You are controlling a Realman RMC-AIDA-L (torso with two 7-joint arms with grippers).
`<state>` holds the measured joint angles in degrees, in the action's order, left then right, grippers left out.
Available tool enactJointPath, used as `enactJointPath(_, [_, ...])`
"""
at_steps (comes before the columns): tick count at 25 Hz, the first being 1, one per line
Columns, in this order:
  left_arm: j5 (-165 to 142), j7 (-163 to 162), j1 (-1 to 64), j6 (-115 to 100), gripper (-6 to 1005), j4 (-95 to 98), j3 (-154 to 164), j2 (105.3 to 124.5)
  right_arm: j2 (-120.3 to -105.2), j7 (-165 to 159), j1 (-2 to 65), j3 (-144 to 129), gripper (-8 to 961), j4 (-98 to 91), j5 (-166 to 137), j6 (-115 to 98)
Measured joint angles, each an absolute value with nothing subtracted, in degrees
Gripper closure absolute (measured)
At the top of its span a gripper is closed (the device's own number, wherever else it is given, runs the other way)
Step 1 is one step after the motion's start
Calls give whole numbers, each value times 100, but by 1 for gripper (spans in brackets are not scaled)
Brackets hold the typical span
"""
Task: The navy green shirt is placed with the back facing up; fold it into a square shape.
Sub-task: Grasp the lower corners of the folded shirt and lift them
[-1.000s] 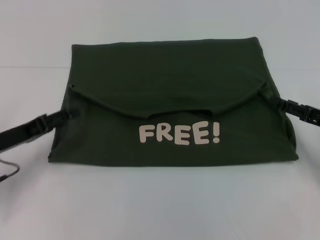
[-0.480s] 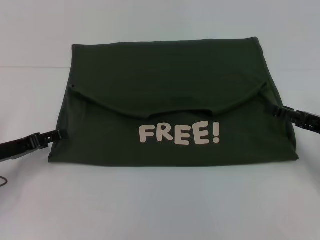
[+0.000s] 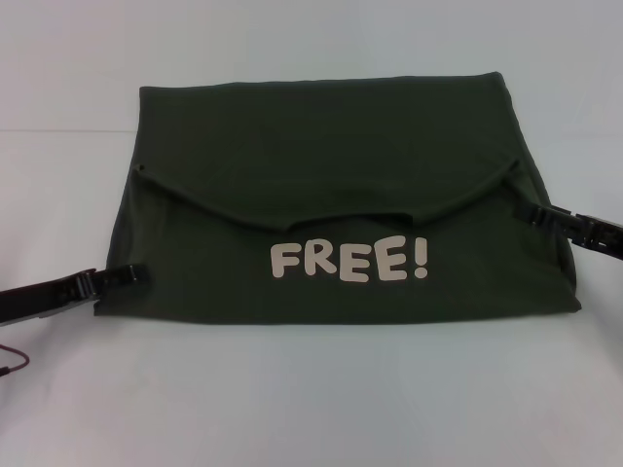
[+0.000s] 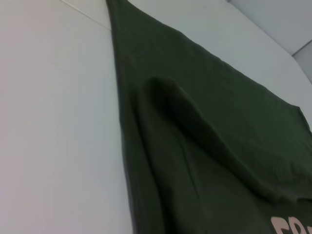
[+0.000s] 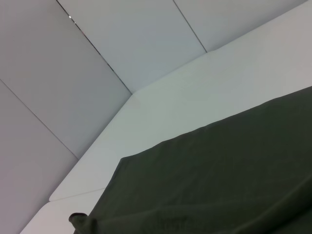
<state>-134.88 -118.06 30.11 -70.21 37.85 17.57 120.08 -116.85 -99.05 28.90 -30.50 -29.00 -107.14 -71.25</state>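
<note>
Left gripper (image 3: 134,273), black and slender, at the lower left of the head view: fingers (image 3: 125,275) reach in level from the left edge and overlap the left border of the shirt near its bottom corner. They are not clamped on cloth. Cannot tell whether they are apart or together; the tips merge with the dark fabric.

Right gripper (image 3: 538,213), black, at the right edge of the head view, a little above mid-height: fingers (image 3: 547,215) hover above the shirt's right border just below the end of the folded flap. Cannot tell whether they are apart or together either.

Navy green shirt (image 3: 331,195), large, dark olive, soft matte fabric, lies flat at the centre of the head view, filling most of the middle. It is folded into a wide, roughly rectangular block, narrower at the top than at the bottom. A curved flap edge runs across it from left to right, dipping in the centre. Below the dip, pale block lettering "FREE!" (image 3: 348,261) faces up.

Left wrist view: the shirt (image 4: 204,146) fills the right half, a raised fold ridge running diagonally; a bit of the pale lettering shows at the lower right corner.

Right wrist view: the shirt (image 5: 219,180) covers the lower right.

White desk (image 3: 311,389) carries the shirt; plain pale wall panels (image 5: 122,44) stand behind it.
</note>
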Motion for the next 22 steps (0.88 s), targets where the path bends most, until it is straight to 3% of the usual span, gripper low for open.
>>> enactJointPath(14, [-13513, -11828, 3058, -7198, 146, 3780, 2068, 12020, -11707, -9930, 2909, -3043, 7, -2900, -10705, -7092])
enactJointPath(20, [-13655, -11984, 3067, -7117, 196, 3877, 2172, 12031, -11707, -9942, 2893, -3044, 7, -2900, -10706, -7118])
enactJointPath(22, [-13668, -11985, 3072, -7118, 295, 3882, 2186, 12032, -11707, -9942, 2886, -3049, 7, -2900, -10706, -7122])
